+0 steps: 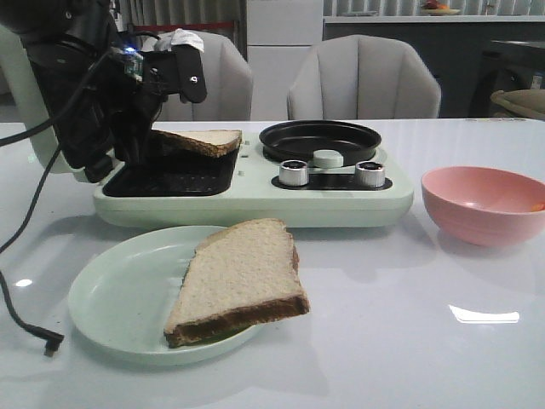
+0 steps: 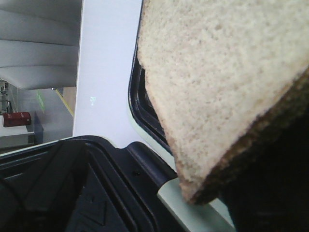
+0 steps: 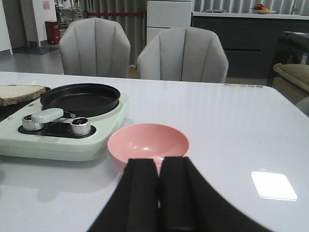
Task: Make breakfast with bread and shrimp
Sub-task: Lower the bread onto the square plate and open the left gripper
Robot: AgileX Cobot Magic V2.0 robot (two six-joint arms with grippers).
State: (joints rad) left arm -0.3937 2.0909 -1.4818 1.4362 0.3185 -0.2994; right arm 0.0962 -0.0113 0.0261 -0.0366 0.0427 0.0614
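My left gripper (image 1: 152, 138) is opening and has let go of a bread slice (image 1: 201, 141), which rests on the black grill plate (image 1: 174, 175) of the pale green breakfast maker (image 1: 255, 204). In the left wrist view the slice (image 2: 217, 82) fills the frame on the grill, with a dark finger (image 2: 275, 193) at its crust. The second bread slice (image 1: 243, 277) lies on a pale green plate (image 1: 111, 294) and overhangs its rim. A small orange bit (image 1: 536, 206) shows in the pink bowl (image 1: 481, 204), too small to tell as the shrimp. My right gripper (image 3: 159, 166) is shut and empty, just short of the bowl (image 3: 147, 142).
The maker's round black pan (image 1: 319, 139) and two metal knobs (image 1: 294, 172) sit on its right half. A black cable (image 1: 21, 315) trails over the table at the left. Two grey chairs (image 1: 362, 81) stand behind the white table.
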